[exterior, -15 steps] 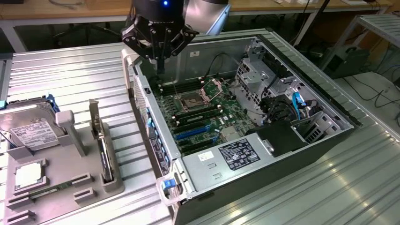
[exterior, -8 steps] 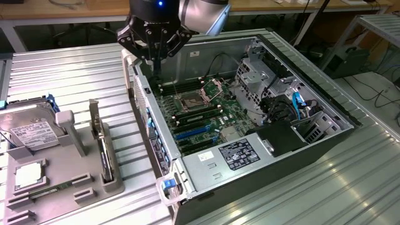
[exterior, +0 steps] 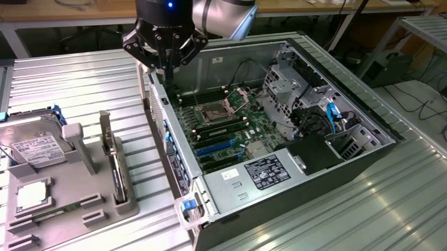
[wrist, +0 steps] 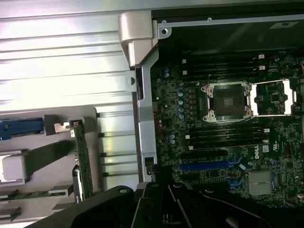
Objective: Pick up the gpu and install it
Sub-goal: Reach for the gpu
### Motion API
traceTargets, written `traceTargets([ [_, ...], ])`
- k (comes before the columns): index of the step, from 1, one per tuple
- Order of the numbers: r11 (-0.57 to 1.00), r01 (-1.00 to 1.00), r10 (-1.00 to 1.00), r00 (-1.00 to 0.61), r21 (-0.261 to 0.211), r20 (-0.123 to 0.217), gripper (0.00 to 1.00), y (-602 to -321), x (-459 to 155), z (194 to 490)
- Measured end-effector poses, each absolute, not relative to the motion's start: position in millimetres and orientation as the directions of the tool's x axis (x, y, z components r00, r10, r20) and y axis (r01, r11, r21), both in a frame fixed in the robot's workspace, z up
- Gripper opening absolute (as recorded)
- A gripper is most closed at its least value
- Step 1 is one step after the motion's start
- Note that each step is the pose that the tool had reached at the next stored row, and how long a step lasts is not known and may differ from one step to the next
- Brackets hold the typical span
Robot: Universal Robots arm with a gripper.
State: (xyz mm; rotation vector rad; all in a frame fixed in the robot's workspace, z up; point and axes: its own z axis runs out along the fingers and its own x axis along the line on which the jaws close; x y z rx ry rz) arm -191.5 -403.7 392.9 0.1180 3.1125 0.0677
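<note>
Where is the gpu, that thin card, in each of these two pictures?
Exterior view: the gpu stands on edge in the gray holder, to the exterior view's left of the open computer case.
Wrist view: the gpu stands in the same holder, just outside the case's side wall.
Shared landmark: the CPU socket inside the case.
</note>
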Motion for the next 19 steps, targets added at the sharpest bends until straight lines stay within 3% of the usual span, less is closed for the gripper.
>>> traceTargets([
  [19, 0.996, 0.075, 0.076, -0.997, 0.044, -0.024, 0.11, -407, -218, 393],
])
